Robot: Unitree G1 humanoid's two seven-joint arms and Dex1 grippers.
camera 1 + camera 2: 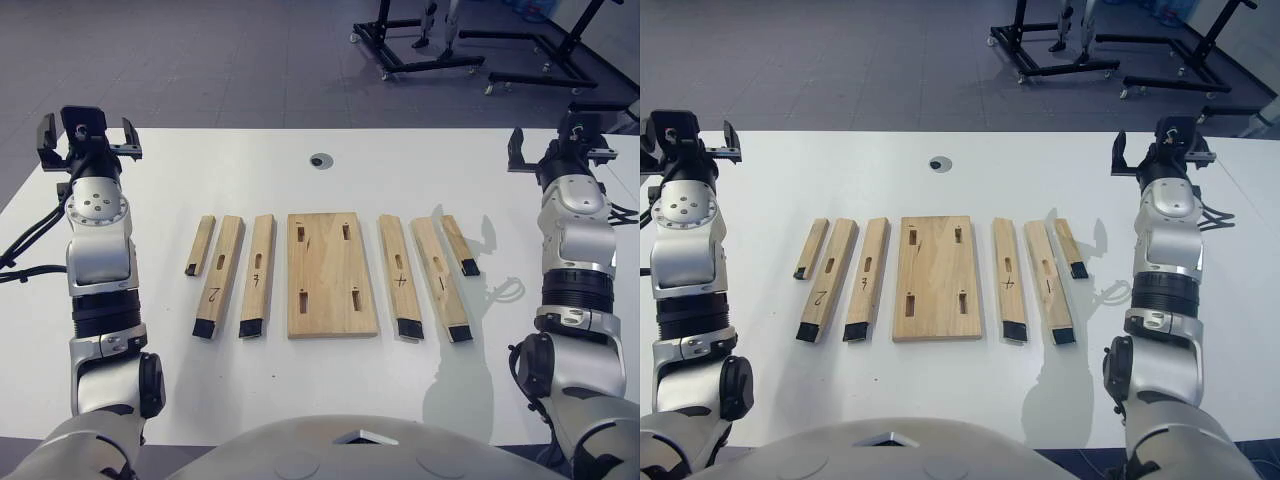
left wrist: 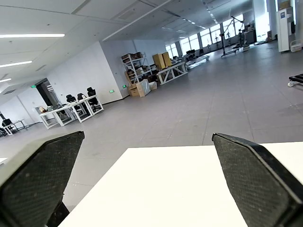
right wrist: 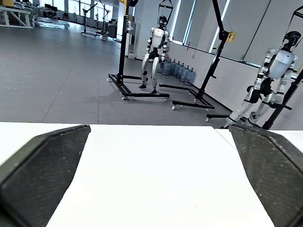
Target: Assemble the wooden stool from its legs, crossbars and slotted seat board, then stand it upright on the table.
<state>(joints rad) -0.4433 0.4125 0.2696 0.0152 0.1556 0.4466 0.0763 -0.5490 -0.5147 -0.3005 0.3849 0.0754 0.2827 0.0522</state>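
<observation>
The slotted seat board [image 1: 331,273] lies flat at the middle of the white table [image 1: 320,190]. To its left lie two long legs [image 1: 219,276] [image 1: 257,275] and a short crossbar [image 1: 200,245]. On its right lie two more legs [image 1: 398,276] [image 1: 440,277] and a short crossbar [image 1: 460,245]. My left gripper [image 1: 88,140] is raised near the table's far left edge, open and holding nothing. My right gripper [image 1: 560,148] is raised near the far right edge, also open with nothing between its fingers [image 3: 42,165].
A small round grommet [image 1: 321,160] sits in the table behind the board. Black wheeled frames [image 1: 470,50] stand on the grey floor beyond the table. Bare table surface lies in front of and behind the row of parts.
</observation>
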